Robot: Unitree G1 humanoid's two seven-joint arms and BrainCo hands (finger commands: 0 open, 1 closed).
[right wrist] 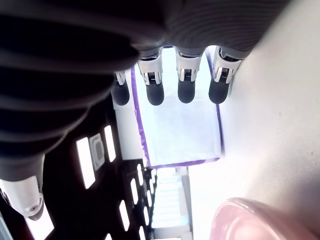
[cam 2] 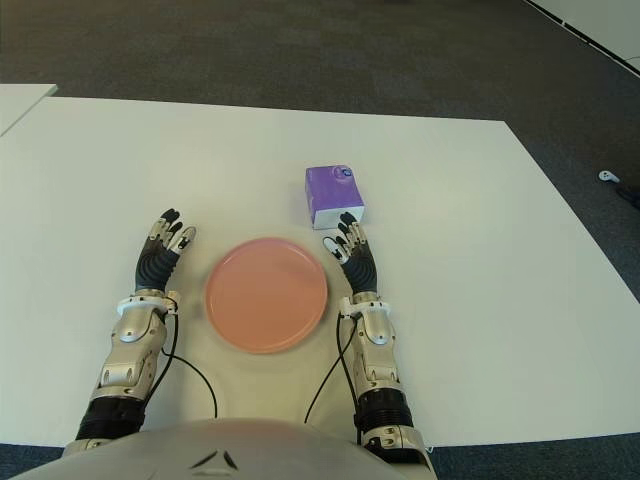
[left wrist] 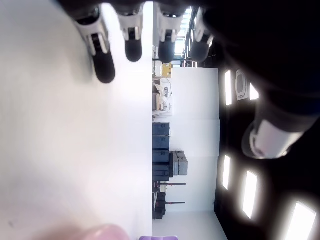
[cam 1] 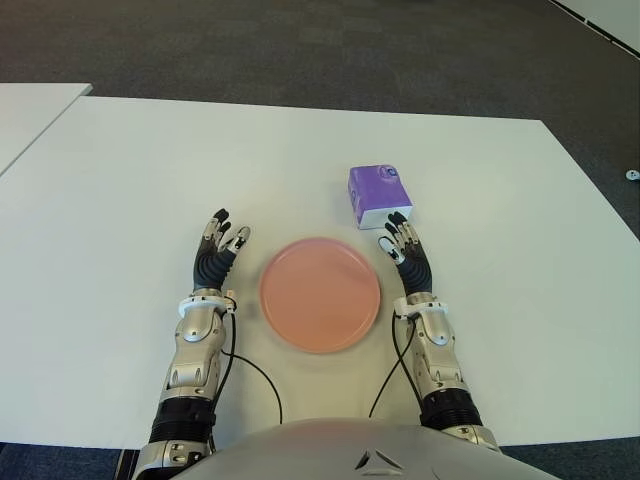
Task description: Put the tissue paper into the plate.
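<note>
A purple and white tissue pack [cam 1: 379, 195] lies on the white table [cam 1: 120, 180], just beyond the right side of a pink round plate [cam 1: 320, 293]. My right hand [cam 1: 402, 245] is to the right of the plate, fingers straight and spread, with its fingertips [right wrist: 185, 92] right at the near edge of the tissue pack [right wrist: 177, 127]. It holds nothing. My left hand [cam 1: 220, 243] shows to the left of the plate, fingers extended and holding nothing. The plate has nothing on it.
The table ends at dark carpet [cam 1: 300, 45] along the far side and the right. A second white table's corner [cam 1: 30, 110] shows at the far left. Thin black cables [cam 1: 255, 375] run from both wrists near the front edge.
</note>
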